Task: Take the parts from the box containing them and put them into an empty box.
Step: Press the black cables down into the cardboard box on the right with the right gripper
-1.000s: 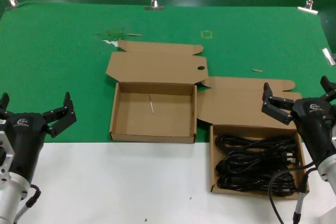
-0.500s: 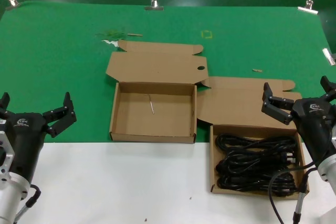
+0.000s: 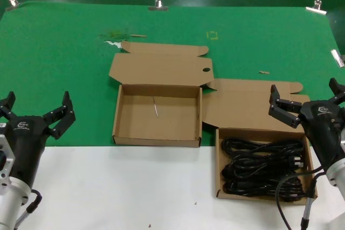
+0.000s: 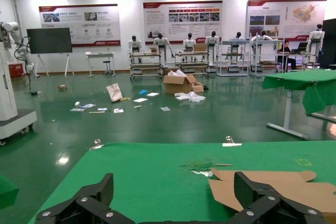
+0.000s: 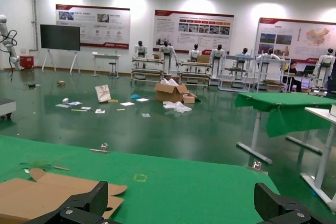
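The parts, black coiled power cords (image 3: pixel 262 166), fill the box containing them (image 3: pixel 218 161) at the right, near the table's front. The empty box (image 3: pixel 156 140) lies left of it with its lid (image 3: pixel 159 68) folded back and its brown floor bare apart from a thin sliver. My right gripper (image 3: pixel 303 88) hangs open just behind the cords' box, over its lid, holding nothing. At the far left my left gripper (image 3: pixel 39 102) is also open and empty, apart from both boxes. In the wrist views each gripper (image 4: pixel 174 190) (image 5: pixel 181 192) shows spread fingers over the green cloth.
A green cloth (image 3: pixel 64 52) covers the back of the table, held by metal clips (image 3: pixel 158 4); a bare white strip (image 3: pixel 135 187) runs along the front. The cloth has a torn patch (image 3: pixel 110 37). My right arm's cable (image 3: pixel 280 197) loops over the cords' box corner.
My left gripper has shifted slightly, its fingers turning a little. The right gripper, both boxes and the cords have not moved.
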Robot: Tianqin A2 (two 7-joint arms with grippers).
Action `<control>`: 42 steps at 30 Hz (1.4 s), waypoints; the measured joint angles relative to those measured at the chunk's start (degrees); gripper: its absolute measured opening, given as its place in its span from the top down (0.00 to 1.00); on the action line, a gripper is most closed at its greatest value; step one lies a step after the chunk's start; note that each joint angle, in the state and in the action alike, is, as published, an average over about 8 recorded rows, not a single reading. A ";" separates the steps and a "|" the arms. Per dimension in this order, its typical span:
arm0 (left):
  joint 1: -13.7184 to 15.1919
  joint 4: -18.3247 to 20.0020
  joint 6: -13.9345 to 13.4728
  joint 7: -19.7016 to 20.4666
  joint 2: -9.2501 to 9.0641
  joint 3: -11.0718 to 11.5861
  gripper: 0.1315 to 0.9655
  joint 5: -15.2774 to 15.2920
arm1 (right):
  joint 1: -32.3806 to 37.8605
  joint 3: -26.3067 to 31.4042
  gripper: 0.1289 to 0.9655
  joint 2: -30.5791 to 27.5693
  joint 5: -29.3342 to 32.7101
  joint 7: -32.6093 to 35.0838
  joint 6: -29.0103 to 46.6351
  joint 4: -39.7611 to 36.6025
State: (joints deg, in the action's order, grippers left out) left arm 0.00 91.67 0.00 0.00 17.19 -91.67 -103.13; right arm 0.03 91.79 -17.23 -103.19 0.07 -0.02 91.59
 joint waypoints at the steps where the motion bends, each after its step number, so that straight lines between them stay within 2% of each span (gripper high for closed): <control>1: 0.00 0.00 0.00 0.00 0.00 0.00 0.15 0.00 | -0.08 0.09 0.00 -0.11 -0.05 -0.01 -0.11 0.01; 3: 0.00 0.00 0.00 0.00 0.00 0.00 0.15 0.00 | -0.28 0.33 0.00 -0.43 -0.16 -0.05 -0.40 0.05; 11: 0.00 0.00 0.00 0.00 0.00 0.00 0.34 0.00 | -1.02 1.59 0.00 -2.03 -0.57 -0.04 -1.54 0.11; 12: 0.00 0.00 0.00 0.00 0.00 0.00 0.34 0.01 | -1.06 1.81 0.00 -2.30 -0.65 -0.03 -1.60 0.10; 20: 0.00 0.00 0.00 0.00 0.00 0.00 0.60 0.01 | -0.65 4.95 0.00 -6.42 -1.75 -0.68 -0.79 -0.37; 23: 0.00 0.00 0.00 0.00 0.00 0.00 0.65 0.01 | 0.21 6.24 0.00 -8.72 -1.87 -1.18 1.00 -0.81; 29: 0.00 0.00 0.00 0.00 0.00 0.00 0.80 0.01 | 2.75 7.55 0.00 -13.40 -1.64 -1.53 7.67 -1.89; 38: 0.00 0.00 0.00 0.02 0.00 0.00 0.93 0.01 | 8.48 8.33 0.00 -20.74 -2.75 0.36 23.20 -3.82; 42: 0.00 0.00 0.00 0.02 0.00 0.00 0.93 0.01 | 12.64 9.29 0.00 -24.33 -3.40 2.02 31.95 -5.34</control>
State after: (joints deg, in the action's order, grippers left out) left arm 0.00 91.67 0.00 0.02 17.19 -91.68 -103.12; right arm 12.67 101.08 -41.57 -106.59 2.09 31.93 86.25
